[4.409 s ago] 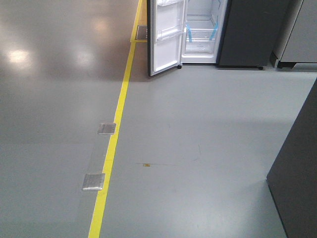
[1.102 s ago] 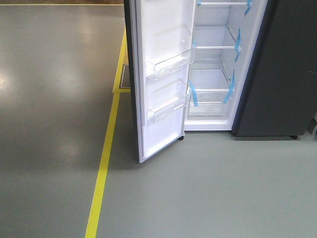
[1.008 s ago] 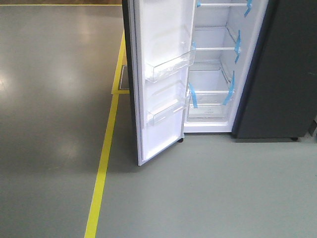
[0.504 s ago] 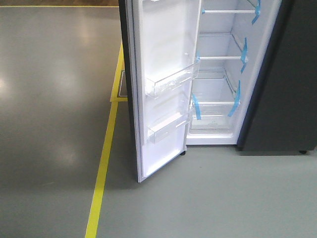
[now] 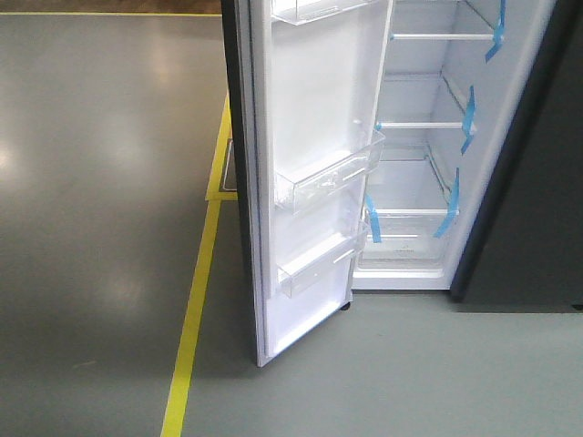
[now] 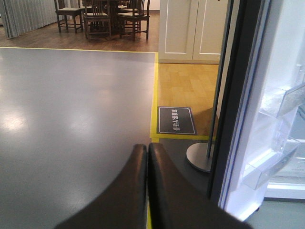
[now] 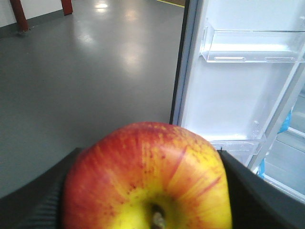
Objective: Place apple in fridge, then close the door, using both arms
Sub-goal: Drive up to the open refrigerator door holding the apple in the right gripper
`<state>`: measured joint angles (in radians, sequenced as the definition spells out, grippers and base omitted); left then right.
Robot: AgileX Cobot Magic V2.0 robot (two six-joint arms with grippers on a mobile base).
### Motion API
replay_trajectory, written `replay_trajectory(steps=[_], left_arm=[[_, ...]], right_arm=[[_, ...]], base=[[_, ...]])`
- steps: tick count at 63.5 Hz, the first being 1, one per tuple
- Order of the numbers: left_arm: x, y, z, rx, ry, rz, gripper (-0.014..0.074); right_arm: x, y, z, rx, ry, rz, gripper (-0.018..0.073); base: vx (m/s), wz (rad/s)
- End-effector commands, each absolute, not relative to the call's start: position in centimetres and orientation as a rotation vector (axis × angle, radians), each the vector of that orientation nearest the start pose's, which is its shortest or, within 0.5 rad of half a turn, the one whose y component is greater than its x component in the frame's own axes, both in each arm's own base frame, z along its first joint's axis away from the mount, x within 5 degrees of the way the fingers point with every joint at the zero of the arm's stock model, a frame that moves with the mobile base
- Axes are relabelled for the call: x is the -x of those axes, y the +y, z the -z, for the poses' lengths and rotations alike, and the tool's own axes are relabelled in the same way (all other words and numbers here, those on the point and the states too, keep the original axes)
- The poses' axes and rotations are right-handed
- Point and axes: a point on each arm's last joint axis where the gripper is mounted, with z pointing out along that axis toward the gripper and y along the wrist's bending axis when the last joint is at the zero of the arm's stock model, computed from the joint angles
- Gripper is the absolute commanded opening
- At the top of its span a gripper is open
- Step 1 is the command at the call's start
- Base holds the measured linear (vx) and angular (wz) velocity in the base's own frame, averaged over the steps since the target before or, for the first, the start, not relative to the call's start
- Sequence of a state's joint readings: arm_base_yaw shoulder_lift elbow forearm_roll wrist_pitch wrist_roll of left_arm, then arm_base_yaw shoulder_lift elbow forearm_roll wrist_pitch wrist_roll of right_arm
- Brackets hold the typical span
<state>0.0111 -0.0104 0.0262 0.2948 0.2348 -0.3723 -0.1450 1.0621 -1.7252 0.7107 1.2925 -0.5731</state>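
Observation:
The red apple (image 7: 147,179), yellow round its stem, fills the bottom of the right wrist view, and my right gripper (image 7: 148,186) is shut on it with a black finger on each side. The fridge (image 5: 428,173) stands open ahead, showing white shelves and blue tape strips. Its door (image 5: 310,182) is swung out to the left, white inside with clear bins; it also shows as door (image 7: 238,90) and door (image 6: 281,124). My left gripper (image 6: 147,153) is shut with nothing in it, left of the door's edge. No arm shows in the front view.
A yellow floor line (image 5: 196,300) runs along the grey floor left of the door. A round stand base (image 6: 200,156) and a dark floor sign (image 6: 176,120) lie behind the door. Chairs (image 6: 102,16) and white cabinets (image 6: 190,28) stand far back.
The fridge and its door have grown larger and shifted lower right in the front view; the view has come closer to them.

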Motion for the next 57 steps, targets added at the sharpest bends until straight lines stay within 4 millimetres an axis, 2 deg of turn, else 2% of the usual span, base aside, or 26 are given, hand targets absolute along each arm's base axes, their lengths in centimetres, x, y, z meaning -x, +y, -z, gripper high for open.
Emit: replay_trajectory(steps=[1,57], left_arm=[[-5.65,0.48,-18.37,0.116,1.669,0.021,-0.0006],[-5.65,0.48,-18.37,0.116,1.669,0.021,-0.0006]], right_arm=[[-12.79,4.08,-55.28,0.599,1.789,-0.383,-0.0003],[-12.79,4.08,-55.28,0.599,1.789,-0.383,-0.0003]], base=[[0.19,0.02],[0.18,-0.01]])
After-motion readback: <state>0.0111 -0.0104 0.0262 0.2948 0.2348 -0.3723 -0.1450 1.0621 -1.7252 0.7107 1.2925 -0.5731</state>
